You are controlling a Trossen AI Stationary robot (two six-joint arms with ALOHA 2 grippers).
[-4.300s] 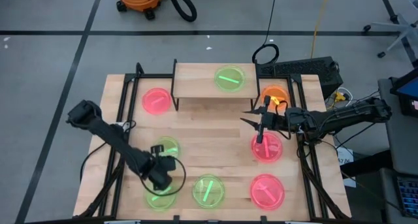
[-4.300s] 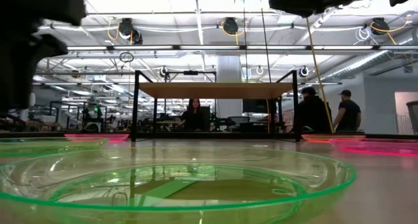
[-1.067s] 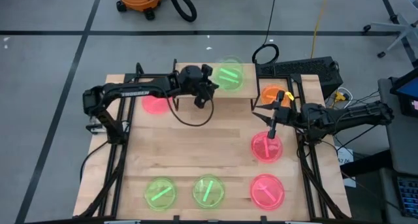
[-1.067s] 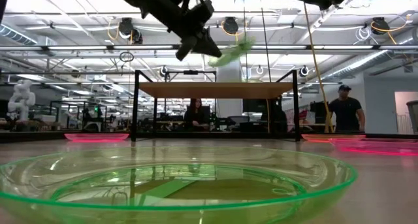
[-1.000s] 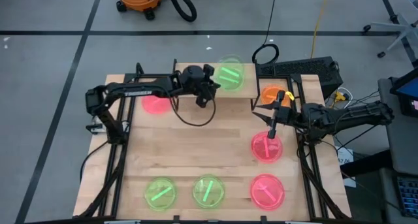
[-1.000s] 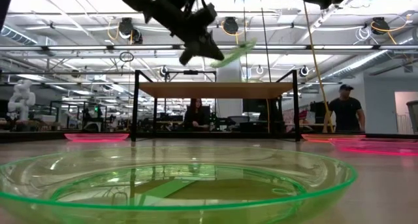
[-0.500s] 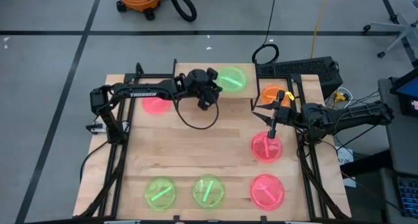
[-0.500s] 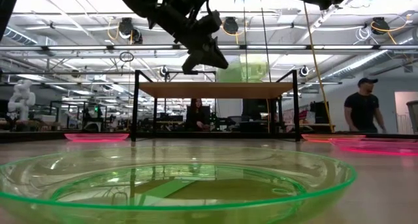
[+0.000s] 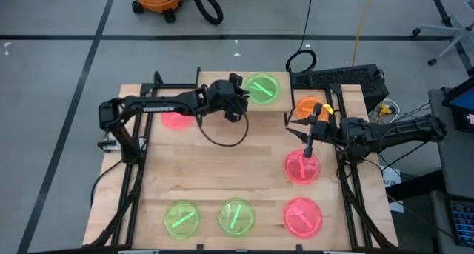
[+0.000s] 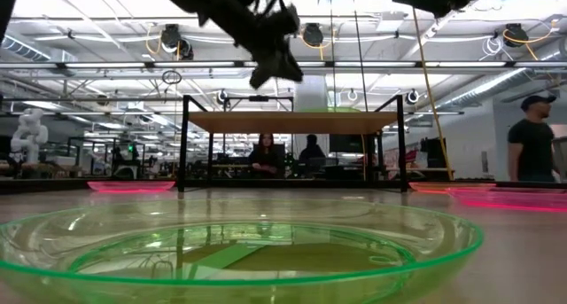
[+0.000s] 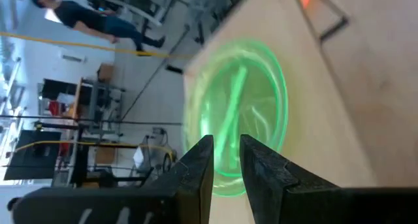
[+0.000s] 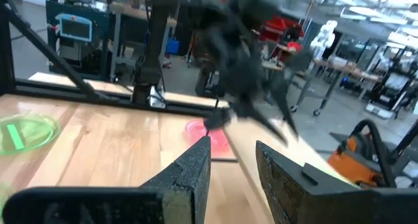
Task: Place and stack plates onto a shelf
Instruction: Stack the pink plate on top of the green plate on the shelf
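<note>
The shelf (image 9: 222, 91) (image 10: 292, 122) stands at the table's far edge. A neon green plate (image 9: 261, 89) (image 11: 238, 113) lies flat on its right half; whether another lies under it I cannot tell. My left gripper (image 9: 243, 98) (image 10: 279, 74) (image 11: 226, 160) hovers above the shelf, just left of that plate, narrowly open and empty. My right gripper (image 9: 305, 141) (image 12: 232, 160) is open, in the air over a pink plate (image 9: 303, 166) at the table's right. An orange plate (image 9: 311, 106) lies beside the shelf's right end.
More plates lie on the table: a pink one (image 9: 176, 118) left of the shelf, partly under my left arm, two green ones (image 9: 181, 218) (image 9: 236, 216) and a pink one (image 9: 304, 216) along the near edge. People stand in the room behind (image 10: 534, 140).
My left gripper carried the green plate, tilted, over the shelf and sank toward its right half. The plate tipped steeply off the fingers and now lies flat on the shelf. The gripper has let go and risen a little. My right arm shifted a little.
</note>
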